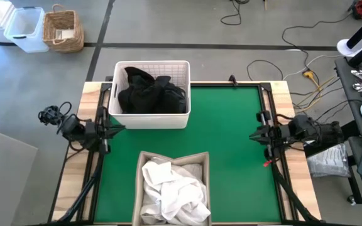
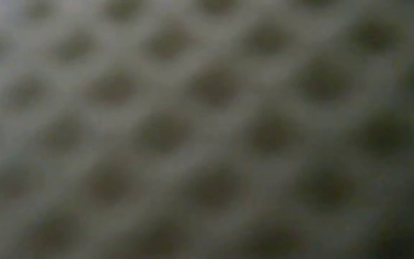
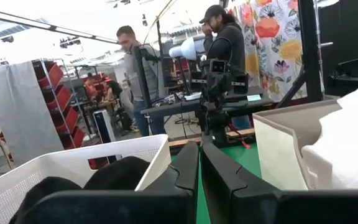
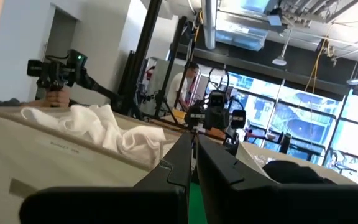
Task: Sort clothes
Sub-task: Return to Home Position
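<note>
High view, upper centre: black clothes (image 1: 149, 94) look limp, light; pinch a top fold; left gripper (image 1: 120, 129), right gripper (image 1: 252, 135) fingers pressed together

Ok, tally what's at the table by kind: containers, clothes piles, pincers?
Containers: 2 (white basket, beige bin)
Clothes piles: 2 (black clothes in the basket, white clothes in the bin)
Pincers: 2 (left pincer, right pincer)
Total: 6
</note>
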Robot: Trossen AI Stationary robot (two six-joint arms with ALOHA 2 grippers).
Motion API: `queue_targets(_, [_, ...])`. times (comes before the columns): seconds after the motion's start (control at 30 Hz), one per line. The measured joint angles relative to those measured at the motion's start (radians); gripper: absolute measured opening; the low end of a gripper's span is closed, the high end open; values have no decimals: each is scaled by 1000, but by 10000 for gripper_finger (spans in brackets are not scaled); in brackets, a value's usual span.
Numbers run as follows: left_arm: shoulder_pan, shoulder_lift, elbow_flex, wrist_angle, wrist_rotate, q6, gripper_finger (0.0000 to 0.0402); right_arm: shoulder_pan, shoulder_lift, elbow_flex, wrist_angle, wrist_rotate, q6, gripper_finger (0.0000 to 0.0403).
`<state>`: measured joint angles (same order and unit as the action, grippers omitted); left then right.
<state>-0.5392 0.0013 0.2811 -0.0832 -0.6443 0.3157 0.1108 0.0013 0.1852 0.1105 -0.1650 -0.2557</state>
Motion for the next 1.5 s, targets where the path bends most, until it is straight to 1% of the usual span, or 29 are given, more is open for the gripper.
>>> queue_targets(0.13, [0, 3, -2, -3, 0, -5, 0, 0, 0, -52, 28, -3, -17, 17])
queue_targets(0.23, [0, 5, -2, -3, 0, -7, 0, 0, 0, -113, 137, -47, -31, 18])
queue_targets(0.33, [0, 4, -2, -3, 0, -11, 0, 0, 0, -172, 250, -53, -34, 18])
queue_targets(0.57, [0, 3, -3, -5, 0, -14, 0, 0, 1, -172, 228, -51, -57, 18])
queue_targets(0.67, [0, 3, -6, -14, 0, -13, 0, 0, 1, -172, 120, -45, -88, 18])
queue_targets(0.77, [0, 3, -18, -13, 0, -13, 0, -1, 1, -172, 26, 8, -91, 17])
queue_targets(0.83, [0, 3, -30, -12, -1, -23, 0, -2, 1, -172, 1, 50, -86, 17])
queue_targets(1.03, [0, 3, -71, 6, 1, -47, 0, -2, 1, -173, -1, 60, -77, 17])
queue_targets(1.1, [0, 3, -70, 42, 1, -29, 0, -2, 1, -173, -1, 60, -71, 17])
queue_targets(1.27, [0, 2, -70, 45, 1, 11, 0, -2, 1, -173, 6, 60, -61, 17])
queue_targets(1.43, [5, 3, -86, 154, -4, 83, 0, -2, 1, -173, 27, 60, -62, 18])
queue_targets(1.5, [17, 3, -108, 185, -33, 119, 0, -2, 1, -173, 32, 60, -67, 17])
